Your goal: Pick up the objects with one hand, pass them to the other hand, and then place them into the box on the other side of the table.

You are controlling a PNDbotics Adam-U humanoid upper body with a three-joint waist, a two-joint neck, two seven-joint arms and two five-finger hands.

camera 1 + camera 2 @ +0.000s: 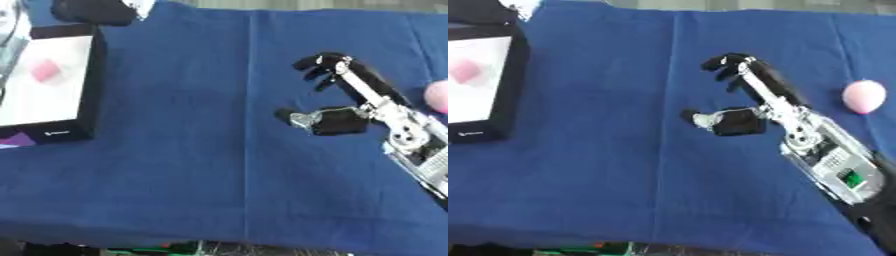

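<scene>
My right hand [754, 107] hovers over the blue cloth right of centre, open and empty, its fingers reaching toward the far side and its thumb sticking out to the left. A pink egg-shaped object [863, 96] lies on the cloth to the right of that hand, apart from it. At the far left stands a black box [87, 82] with a white inside. A small pink object [45, 70] lies inside it. A black shape [94, 11] shows at the top left behind the box; I cannot tell whether it is my left hand.
A blue cloth [175, 165] covers the table, with a crease running down its middle. The table's near edge runs along the bottom of the views. A pale strip crosses the far left edge over the box.
</scene>
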